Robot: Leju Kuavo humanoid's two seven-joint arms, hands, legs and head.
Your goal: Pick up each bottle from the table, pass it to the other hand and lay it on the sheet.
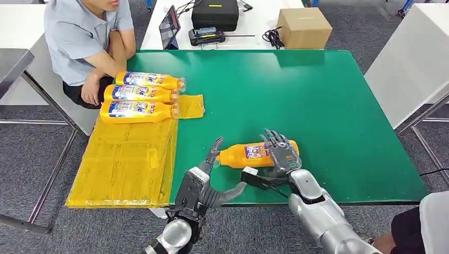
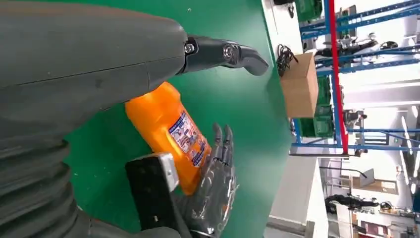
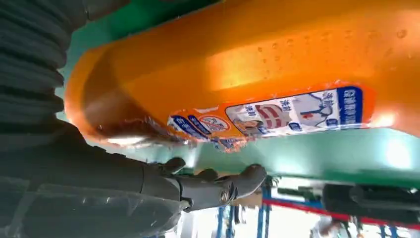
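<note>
An orange bottle [image 1: 246,155] with a blue and red label lies on its side on the green table [image 1: 328,95], near the front edge. My right hand [image 1: 280,153] lies over its base end with fingers stretched straight; in the right wrist view the thumb [image 3: 213,186] stays apart from the bottle [image 3: 247,64]. My left hand [image 1: 209,185] is spread open beside the cap end, holding nothing, one fingertip close to the neck. The left wrist view shows the bottle [image 2: 168,134] between my left hand's finger [image 2: 223,52] and the right hand [image 2: 218,183]. Three orange bottles [image 1: 140,94] lie on the yellow sheet [image 1: 127,164].
A person [image 1: 84,37] sits at the table's far left corner, one hand by the laid bottles. Behind the green table stand a cardboard box [image 1: 303,26], a black case [image 1: 214,13] and a tablet [image 1: 169,26]. Another person's leg [image 1: 418,227] shows at the lower right.
</note>
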